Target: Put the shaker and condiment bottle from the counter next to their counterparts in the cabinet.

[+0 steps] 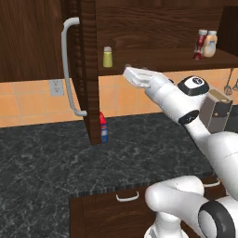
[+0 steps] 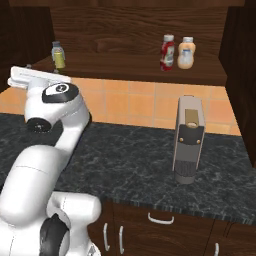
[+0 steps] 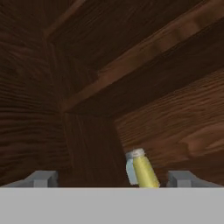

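Shaker [image 1: 107, 56] stands upright at the left end of the cabinet [image 1: 153, 28] shelf, condiment bottle [image 1: 201, 44] just beside the beige bottle [image 1: 210, 43] at the right end, and my gripper [image 3: 113, 179] looks spread wide, apparently holding nothing.

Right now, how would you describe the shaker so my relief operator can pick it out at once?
Look into the open dark wood cabinet above the counter. On the far left end of its shelf, just past the door, stands the shaker. It is a short yellow-green cylinder with a grey cap, with a blue-grey container right beside it, away from the red condiment bottle and beige bottle paired at the right end.
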Tool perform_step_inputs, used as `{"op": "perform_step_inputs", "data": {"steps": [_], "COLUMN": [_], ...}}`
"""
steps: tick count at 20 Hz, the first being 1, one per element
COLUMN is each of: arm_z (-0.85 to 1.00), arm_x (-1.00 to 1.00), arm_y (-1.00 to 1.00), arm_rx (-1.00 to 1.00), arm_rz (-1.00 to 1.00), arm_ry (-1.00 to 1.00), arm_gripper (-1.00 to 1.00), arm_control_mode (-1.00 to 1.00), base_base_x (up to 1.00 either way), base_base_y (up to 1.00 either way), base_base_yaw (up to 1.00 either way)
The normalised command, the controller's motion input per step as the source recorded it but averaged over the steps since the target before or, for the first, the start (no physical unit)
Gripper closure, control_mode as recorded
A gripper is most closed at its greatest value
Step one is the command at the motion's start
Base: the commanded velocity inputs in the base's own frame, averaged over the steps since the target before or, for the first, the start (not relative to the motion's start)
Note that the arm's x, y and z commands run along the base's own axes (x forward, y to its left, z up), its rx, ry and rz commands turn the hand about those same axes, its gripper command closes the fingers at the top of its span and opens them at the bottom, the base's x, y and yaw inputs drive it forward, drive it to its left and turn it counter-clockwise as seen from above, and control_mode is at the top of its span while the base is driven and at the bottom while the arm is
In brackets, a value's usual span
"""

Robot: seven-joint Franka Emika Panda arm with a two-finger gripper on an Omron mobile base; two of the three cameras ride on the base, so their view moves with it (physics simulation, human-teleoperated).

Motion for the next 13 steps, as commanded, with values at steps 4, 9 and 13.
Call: {"op": "perform_step_inputs", "data": {"steps": [4,9,13], "arm_z": [0.02,-0.01,-0.18], "arm_x": [-1.00,-0.99,-0.89], "arm_y": [-0.35,-0.21,0.00], "arm_rx": [0.09,0.05,0.00], "arm_rz": [-0.16,-0.16,-0.21], "arm_ry": [0.16,0.12,0.08], "arm_gripper": [-1.00,-1.00,-1.00], "arm_control_mode": [-1.00,-1.00,-1.00], "base_base_x": [0.00,0.00,0.00], "base_base_y": [0.00,0.00,0.00], "base_base_yaw": [0.00,0.00,0.00]}}
